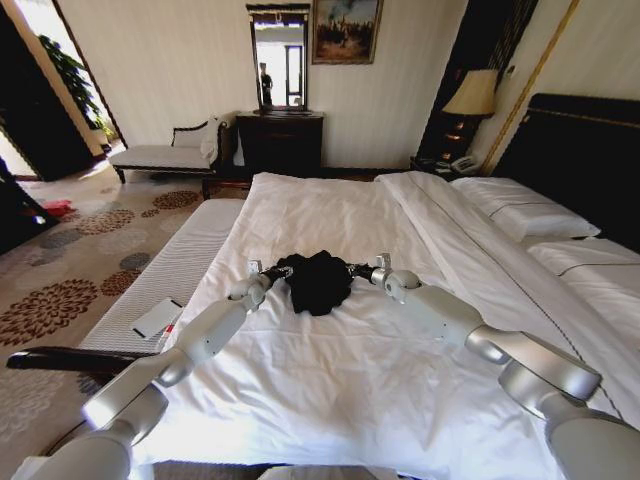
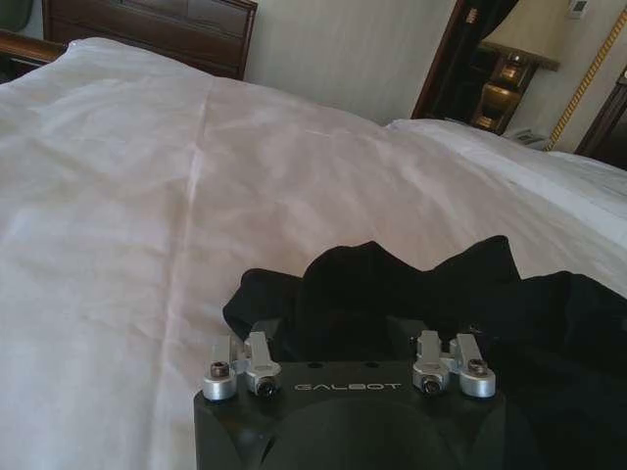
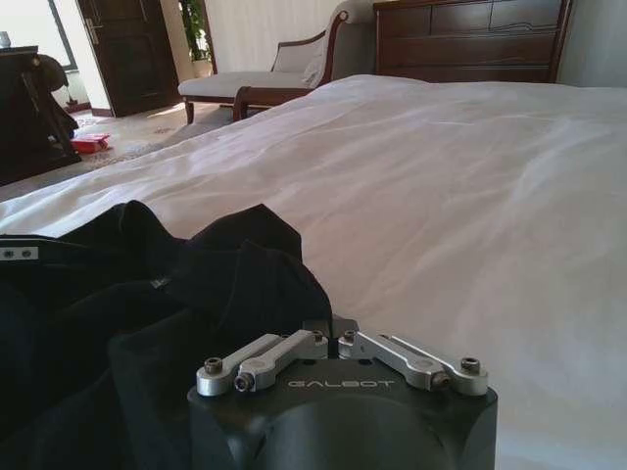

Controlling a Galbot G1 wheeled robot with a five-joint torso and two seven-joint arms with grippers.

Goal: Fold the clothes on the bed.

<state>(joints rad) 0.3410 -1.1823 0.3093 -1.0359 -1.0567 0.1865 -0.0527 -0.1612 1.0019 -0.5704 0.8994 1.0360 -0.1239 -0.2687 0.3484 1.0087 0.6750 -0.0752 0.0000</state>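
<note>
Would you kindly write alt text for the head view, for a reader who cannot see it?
A crumpled black T-shirt lies mid-way on a white bed, with the left gripper at its left edge and the right gripper at its right edge. Both arms reach in from the bottom corners. Behind stand a dark dresser and a lamp.

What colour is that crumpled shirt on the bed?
The shirt is black, clearest in the head view.

Black T-shirt [image 1: 318,280], white bed [image 1: 330,370]
</note>
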